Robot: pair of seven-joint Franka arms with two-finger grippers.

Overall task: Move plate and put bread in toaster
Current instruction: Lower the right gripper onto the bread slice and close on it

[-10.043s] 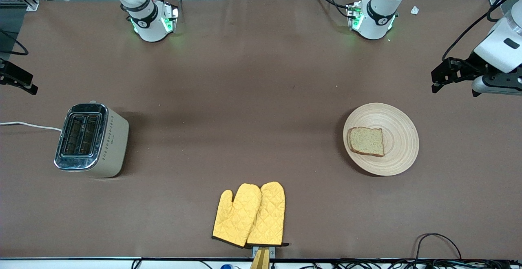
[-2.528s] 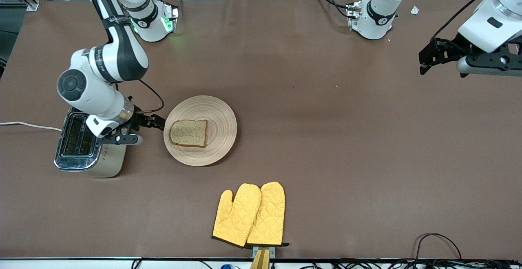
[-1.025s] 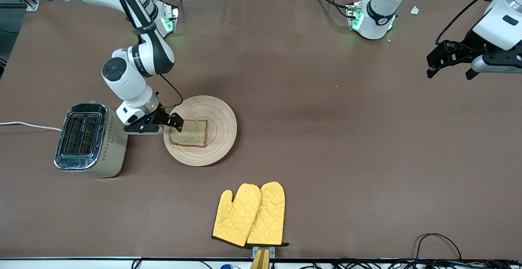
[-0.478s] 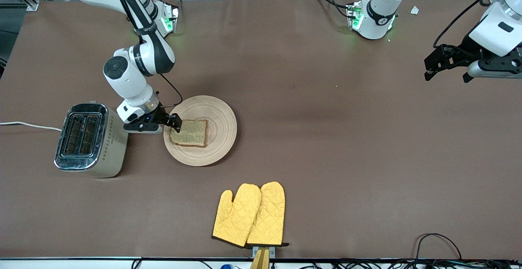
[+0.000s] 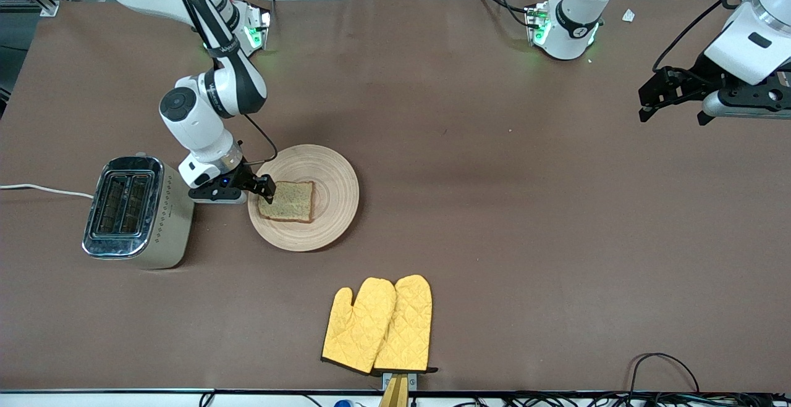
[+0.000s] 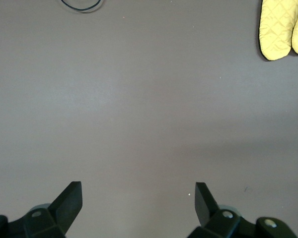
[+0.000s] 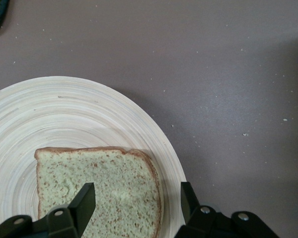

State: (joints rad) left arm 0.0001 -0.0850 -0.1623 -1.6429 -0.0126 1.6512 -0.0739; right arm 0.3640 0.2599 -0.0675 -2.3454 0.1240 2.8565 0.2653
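Right gripper (image 5: 269,187) sits low over the plate (image 5: 337,178) beside the toaster (image 5: 137,212), fingers apart, straddling the bread (image 5: 290,202) edge, prob. lining up a pinch. Left gripper (image 5: 673,98) waits, fingers wide apart, over bare table (image 5: 494,222) at left arm's end. Mitts (image 5: 378,324) near the front camera.

The right arm reaches down, elbow bent, its end effector (image 5: 267,188) low with fingers (image 7: 84,201) parted. The left arm waits — its end effector (image 5: 645,99) hangs high over bare tabletop (image 6: 139,99), fingers (image 6: 69,198) spread wide.
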